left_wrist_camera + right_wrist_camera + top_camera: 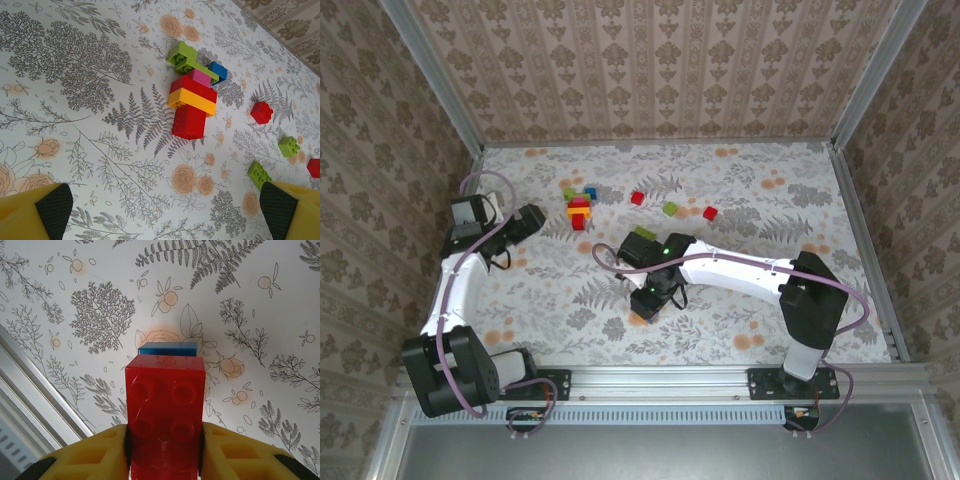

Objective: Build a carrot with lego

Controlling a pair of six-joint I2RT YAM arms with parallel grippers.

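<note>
Top view. Low over the table (pixel 750 190), the right gripper (pixel 646 303), closed on something reddish, too small here to name. Well ahead of it and off to its left: the stack (pixel 580 208) of lego. Just beside that stack, not touching, the left gripper (pixel 532 217). Ahead of the right gripper and well apart from it: loose bricks (pixel 670 208), red and green.

Left wrist view. Left gripper (pixel 165 207) spread wide, holding nothing, pads (pixel 52 205) out at either edge. Straight ahead between them: the stack (pixel 192 102), red at the near end, then yellow, red, magenta, with green and blue at the far end. Upright or lying flat: cannot tell. Loose bricks (pixel 261 112) ahead and to the right, one green near the right-hand pad.

Right wrist view. Right gripper (pixel 165 440) clamped on a red brick (pixel 165 400), pinched by its sides, studs toward the camera. Past its far end: a blue brick (pixel 167 348), joined to the red or merely lying on the table, impossible to say.

Risks, as a judgement. Nothing bracing the stack while the left gripper gapes, so a press from the right likely to shove or tip it rather than seat the studs. Smooth sides in a two-point pinch: easy to pivot or slip under that press, leaving studs misaligned. Blue brick, if only loosely joined, liable to drop on the way. With both grippers at one small stack, a fair chance of bumped fingers or scattered loose bricks.
</note>
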